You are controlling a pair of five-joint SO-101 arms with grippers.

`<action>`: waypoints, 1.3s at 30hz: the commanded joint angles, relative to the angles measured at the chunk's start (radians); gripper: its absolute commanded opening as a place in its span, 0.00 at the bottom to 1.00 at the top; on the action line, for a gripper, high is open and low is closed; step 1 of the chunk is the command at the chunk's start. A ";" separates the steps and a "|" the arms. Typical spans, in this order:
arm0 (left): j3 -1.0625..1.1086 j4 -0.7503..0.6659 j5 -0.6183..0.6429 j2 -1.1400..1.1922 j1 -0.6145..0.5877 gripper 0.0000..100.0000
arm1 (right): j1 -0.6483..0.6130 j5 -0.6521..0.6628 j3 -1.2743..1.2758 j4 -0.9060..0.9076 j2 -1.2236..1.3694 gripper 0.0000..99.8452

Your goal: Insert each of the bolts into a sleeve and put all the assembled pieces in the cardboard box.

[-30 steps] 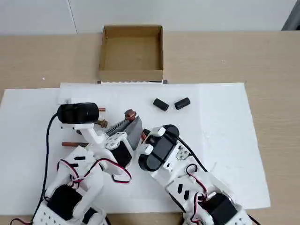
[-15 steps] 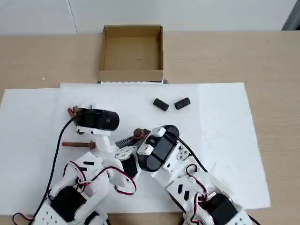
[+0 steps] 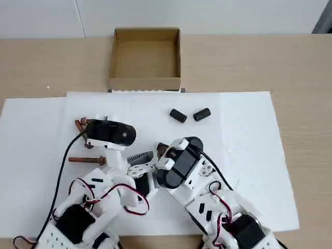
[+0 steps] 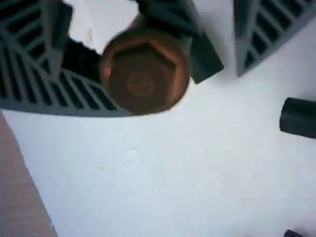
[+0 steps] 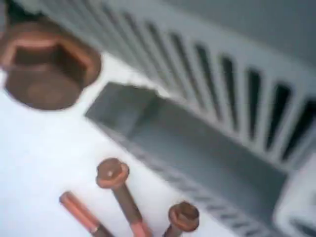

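A copper hex-head bolt (image 4: 143, 71) sits between the grey ribbed fingers (image 4: 29, 64) of my left gripper (image 4: 148, 47), which is open. In the high view that bolt (image 3: 162, 150) lies right at the tip of my right gripper (image 3: 165, 154), with my left gripper (image 3: 145, 157) beside it at mid-paper. The right wrist view has the same bolt head (image 5: 47, 64) close up. Two black sleeves (image 3: 177, 115) (image 3: 202, 114) lie on the white paper ahead. The cardboard box (image 3: 111, 57) stands open at the back.
Loose bolts lie on the paper's left part, a pair (image 3: 82, 125) and a single one (image 3: 85, 160). In the right wrist view they are the bolts (image 5: 114, 174) on the paper. The white paper (image 3: 249, 135) covers the wooden table (image 3: 290, 67).
My left arm has swung right and toward the near edge, carrying the bolt from mid-paper to the right gripper's tip. The right arm has shifted slightly.
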 commanded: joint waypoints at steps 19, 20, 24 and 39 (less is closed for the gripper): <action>-0.082 -0.009 -0.166 -0.008 -0.272 0.01 | 0.110 -0.064 0.051 0.081 0.002 0.00; -0.064 -0.009 -0.201 -0.008 -0.308 0.01 | 0.148 -0.101 0.051 0.087 0.002 0.00; 0.019 -0.009 -0.318 -0.009 -0.451 0.01 | 0.263 -0.129 0.054 0.087 0.004 0.00; 0.252 -0.009 -0.423 -0.009 -0.565 0.01 | 0.271 -0.235 -0.250 0.048 0.389 0.00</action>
